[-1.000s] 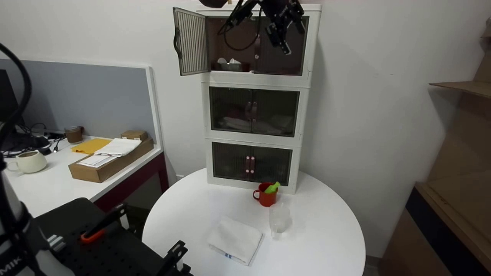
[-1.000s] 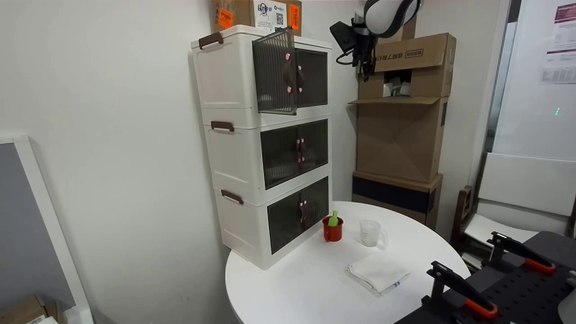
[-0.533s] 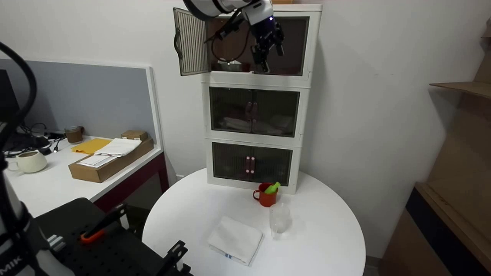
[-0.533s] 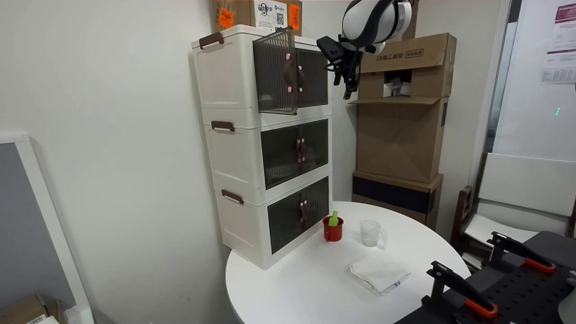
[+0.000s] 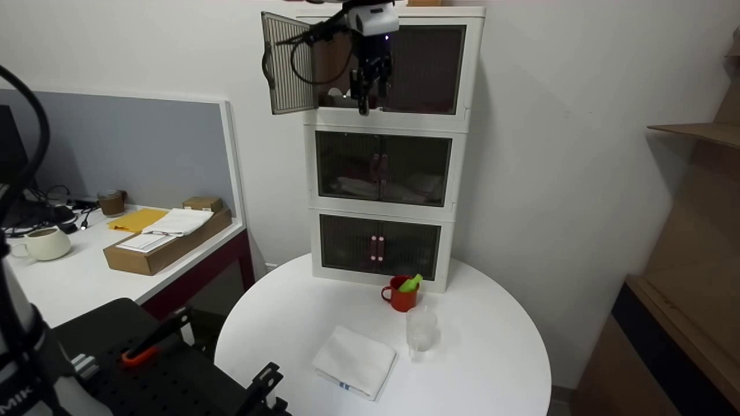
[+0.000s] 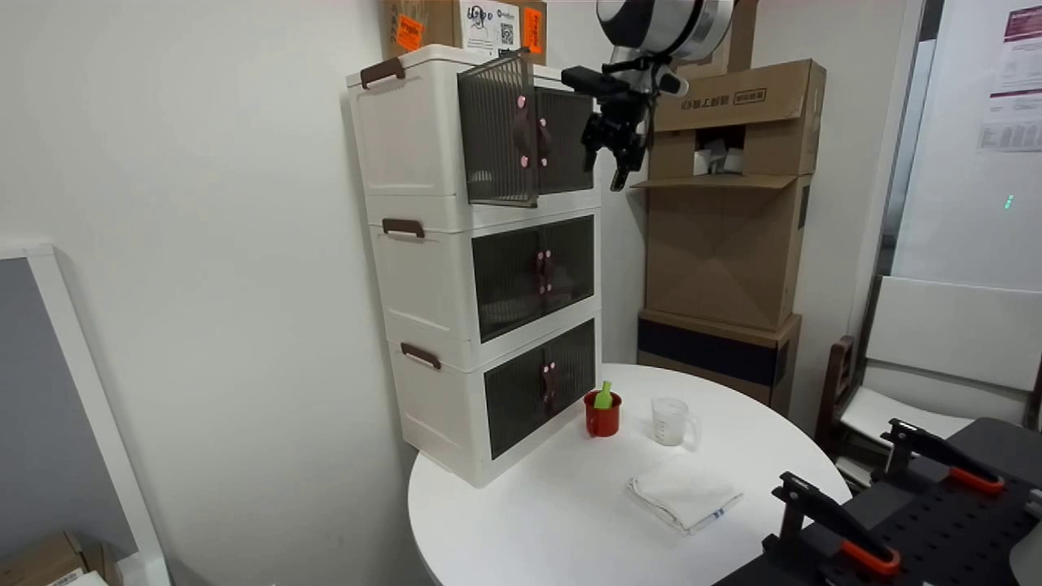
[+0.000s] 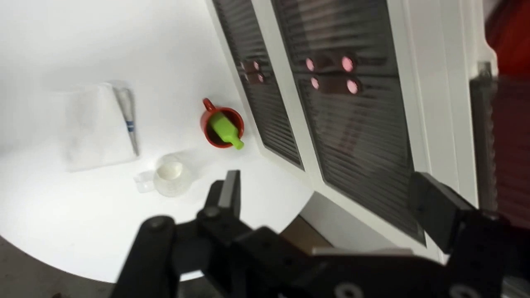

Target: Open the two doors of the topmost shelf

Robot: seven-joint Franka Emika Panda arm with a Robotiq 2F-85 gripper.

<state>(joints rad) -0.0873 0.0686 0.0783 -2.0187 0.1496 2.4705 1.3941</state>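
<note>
The white cabinet's topmost shelf has two dark ribbed doors. The left door [image 5: 287,66] stands swung open; it also shows in an exterior view [image 6: 495,134]. The right door [image 5: 433,69] is shut, its brown handle [image 6: 544,140] with pink ends showing beside the open door. My gripper [image 5: 373,103] is open and empty, pointing down in front of the top shelf, near the inner edge of the right door. In an exterior view the gripper [image 6: 604,172] is apart from the cabinet front. In the wrist view the jaws [image 7: 325,186] are wide apart; the top shelf shows only at the right edge.
Below are the shut middle doors [image 5: 384,167] and bottom doors [image 5: 378,245]. On the round white table [image 5: 480,370] are a red mug [image 5: 403,297] with a green item, a clear measuring cup [image 6: 669,422] and a folded cloth [image 5: 354,361]. Cardboard boxes [image 6: 716,244] stand beside the cabinet.
My gripper has come down and moved left across the right door to the middle of the top shelf, closer to the cabinet, and turned to point more straight down. The doors have not moved.
</note>
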